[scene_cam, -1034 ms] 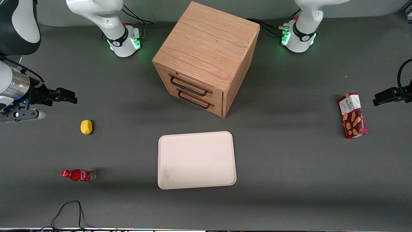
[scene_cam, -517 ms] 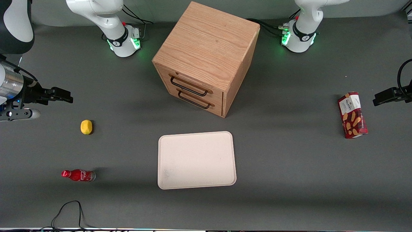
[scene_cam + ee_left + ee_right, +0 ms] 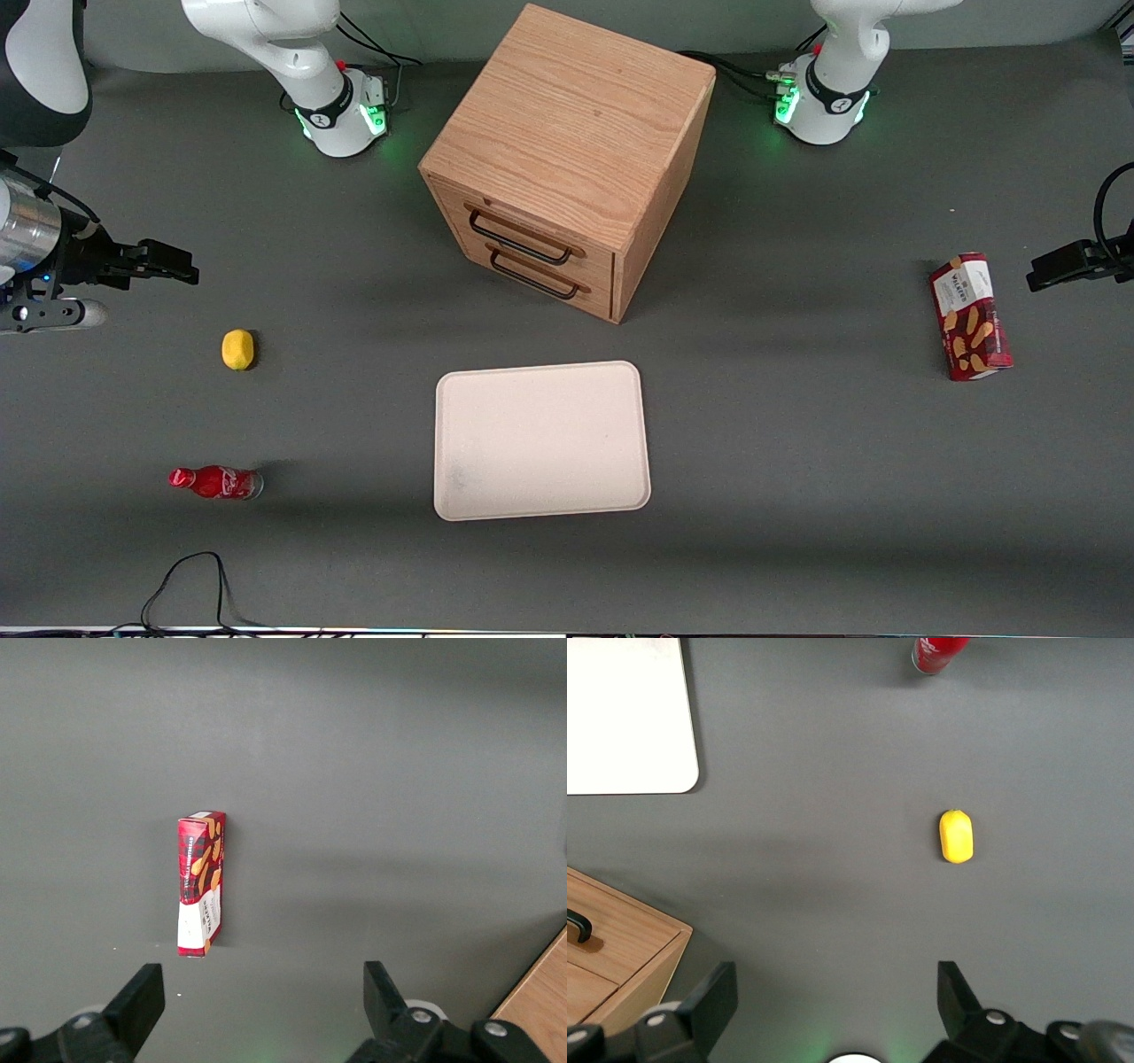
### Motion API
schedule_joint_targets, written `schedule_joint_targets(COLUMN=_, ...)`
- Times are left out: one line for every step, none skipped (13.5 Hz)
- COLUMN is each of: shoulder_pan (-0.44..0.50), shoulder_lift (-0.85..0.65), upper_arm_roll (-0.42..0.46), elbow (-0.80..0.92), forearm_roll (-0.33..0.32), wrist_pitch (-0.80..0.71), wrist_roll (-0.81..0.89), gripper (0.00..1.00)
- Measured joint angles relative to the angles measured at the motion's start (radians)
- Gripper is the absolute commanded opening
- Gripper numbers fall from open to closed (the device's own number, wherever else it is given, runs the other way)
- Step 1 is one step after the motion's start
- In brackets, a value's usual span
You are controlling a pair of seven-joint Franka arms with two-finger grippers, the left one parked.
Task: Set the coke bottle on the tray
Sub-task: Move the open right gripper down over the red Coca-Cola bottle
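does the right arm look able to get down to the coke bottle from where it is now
Probably yes: the open tool hangs apart from the coke bottle, which lies alone on the table; only the lemon lies between, off to one side.

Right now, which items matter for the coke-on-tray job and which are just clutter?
Job:
- small red coke bottle, lying on the table, toward the working arm's end
- large cream-white rectangular tray, bare
- right gripper, open, high above the table, farther from the camera than the bottle

Clutter:
- yellow lemon
- wooden drawer cabinet
- red biscuit box

A robotics lab: two arm bases (image 3: 341, 115) bolted to a grey-matted table (image 3: 797, 496), cables (image 3: 190, 589) trailing.
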Motion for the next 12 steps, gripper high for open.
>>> schedule_joint_targets(shoulder_pan=0.000, shoulder_lift=0.002, upper_arm_roll=0.000, elbow=0.002, forearm_roll=0.000, wrist_pitch=0.000, wrist_roll=0.000, gripper=1.00)
schedule_joint_targets(shoulder_pan=0.000, shoulder_lift=0.005, upper_arm_roll=0.000, elbow=0.005, forearm_roll=0.000, wrist_pitch=0.000, wrist_roll=0.000, gripper=1.00)
schedule_joint_targets(shoulder_pan=0.000, shoulder_lift=0.010, upper_arm_roll=0.000, elbow=0.013, forearm_roll=0.000, wrist_pitch=0.000, wrist_roll=0.000, gripper=1.00)
schedule_joint_targets(shoulder_pan=-0.001, shoulder_lift=0.021, upper_arm_roll=0.000, elbow=0.029, forearm_roll=-0.001, wrist_pitch=0.000, wrist_roll=0.000, gripper=1.00)
schedule_joint_targets(shoulder_pan=-0.002, shoulder_lift=0.056, upper_arm_roll=0.000, elbow=0.071, forearm_roll=-0.015, wrist_pitch=0.001, wrist_roll=0.000, gripper=1.00)
schedule_joint_targets(shoulder_pan=-0.003, shoulder_lift=0.083, upper_arm_roll=-0.001, elbow=0.100, forearm_roll=-0.022, wrist_pitch=0.003, wrist_roll=0.000, gripper=1.00)
schedule_joint_targets(shoulder_pan=-0.006, shoulder_lift=0.123, upper_arm_roll=-0.001, elbow=0.147, forearm_roll=-0.027, wrist_pitch=0.004, wrist_roll=0.000, gripper=1.00)
schedule_joint_targets(shoulder_pan=-0.012, shoulder_lift=0.166, upper_arm_roll=-0.001, elbow=0.193, forearm_roll=-0.029, wrist_pitch=0.002, wrist_roll=0.000, gripper=1.00)
schedule_joint_targets(shoulder_pan=-0.025, shoulder_lift=0.217, upper_arm_roll=-0.002, elbow=0.245, forearm_roll=-0.031, wrist_pitch=0.001, wrist_roll=-0.001, gripper=1.00)
schedule_joint_targets(shoulder_pan=-0.043, shoulder_lift=0.273, upper_arm_roll=-0.002, elbow=0.304, forearm_roll=-0.032, wrist_pitch=0.001, wrist_roll=-0.012, gripper=1.00)
schedule_joint_targets(shoulder_pan=-0.066, shoulder_lift=0.332, upper_arm_roll=-0.002, elbow=0.366, forearm_roll=-0.032, wrist_pitch=0.001, wrist_roll=-0.039, gripper=1.00)
schedule_joint_targets(shoulder_pan=-0.090, shoulder_lift=0.388, upper_arm_roll=-0.002, elbow=0.425, forearm_roll=-0.032, wrist_pitch=0.001, wrist_roll=-0.065, gripper=1.00)
